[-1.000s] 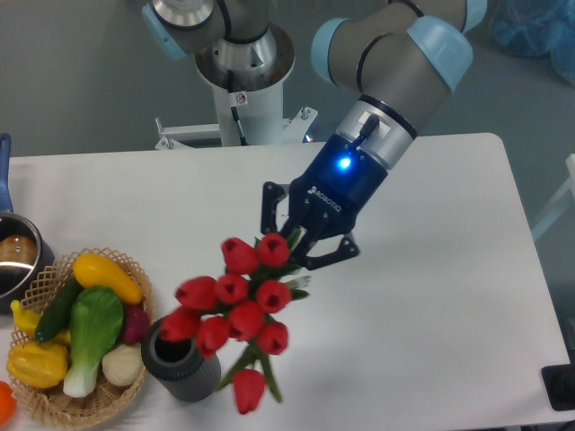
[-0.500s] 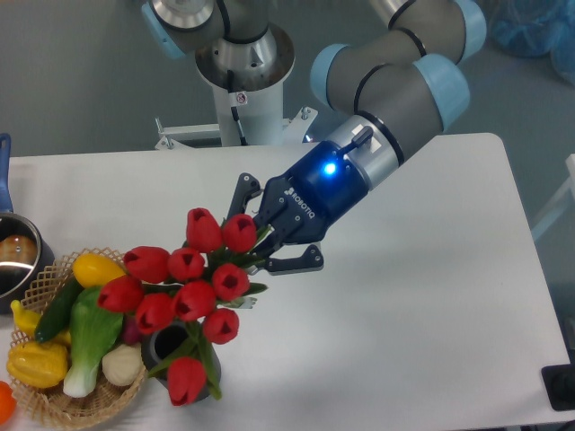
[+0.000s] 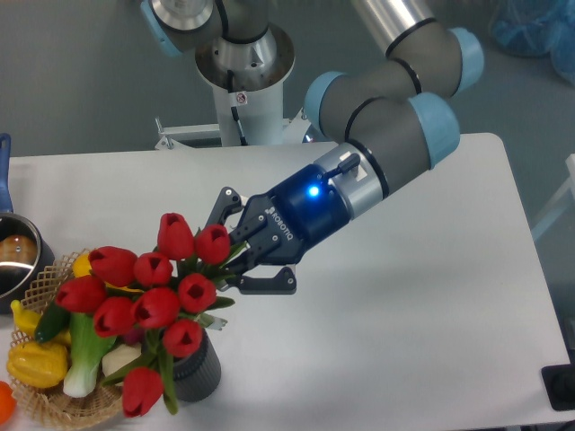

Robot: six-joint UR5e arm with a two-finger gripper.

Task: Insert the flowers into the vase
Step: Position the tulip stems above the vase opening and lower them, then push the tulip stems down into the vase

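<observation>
The flowers [image 3: 148, 296], a bunch of red tulip buds with green stems and leaves, hang in the air at the lower left. My gripper [image 3: 235, 256] is shut on their stems, coming in from the right. The buds spread over the vase [image 3: 199, 371], a short dark grey ribbed cylinder near the table's front edge. Only the vase's right side and lower wall show; its mouth is hidden by the blooms and leaves. Whether the stems' ends sit inside the mouth cannot be told.
A woven wicker basket [image 3: 54, 406] with yellow squash, a green-and-white leafy vegetable [image 3: 85, 346] and other produce stands just left of the vase, partly covered by the buds. A metal pot [image 3: 13, 256] with a blue handle sits at the left edge.
The gripper has swung left and slightly up, carrying the bunch from right of the vase to over it and the basket's edge. The vase has not moved.
</observation>
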